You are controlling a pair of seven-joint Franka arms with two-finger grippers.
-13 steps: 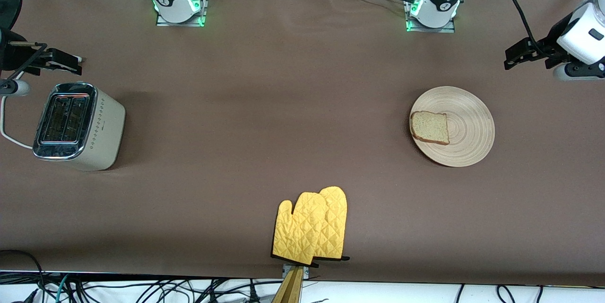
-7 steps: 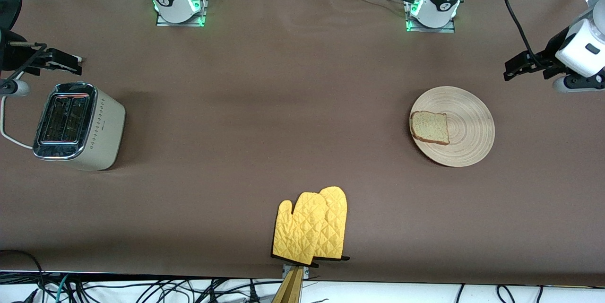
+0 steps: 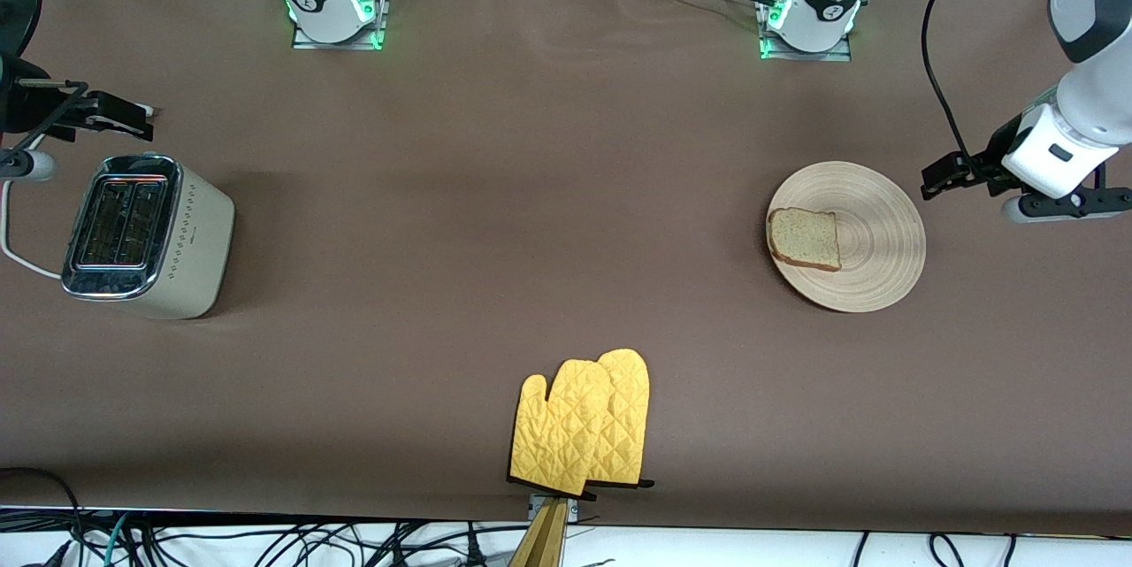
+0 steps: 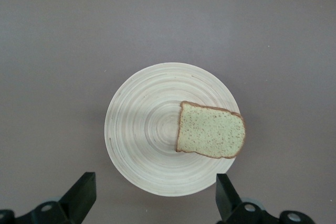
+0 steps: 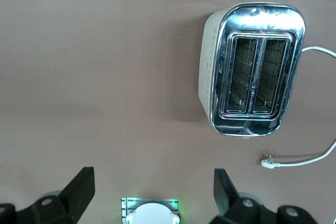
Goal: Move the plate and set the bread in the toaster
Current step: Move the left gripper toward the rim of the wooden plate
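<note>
Plate [image 3: 871,235] with bread [image 3: 804,238] sits beside left gripper [image 3: 939,178], jaws wide, empty; right gripper [image 3: 124,114] waits near toaster [image 3: 146,235], jaws wide, empty.

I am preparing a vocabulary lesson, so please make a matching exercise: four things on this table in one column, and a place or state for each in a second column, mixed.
Things:
1. bread
2. toaster
3. oven gloves
4. left gripper

Places or states:
A. both slots empty
B. open, in the air beside the plate
C. lying on the plate, at its edge
D. nearest to the front camera

Pairs: 1-C, 2-A, 3-D, 4-B
</note>
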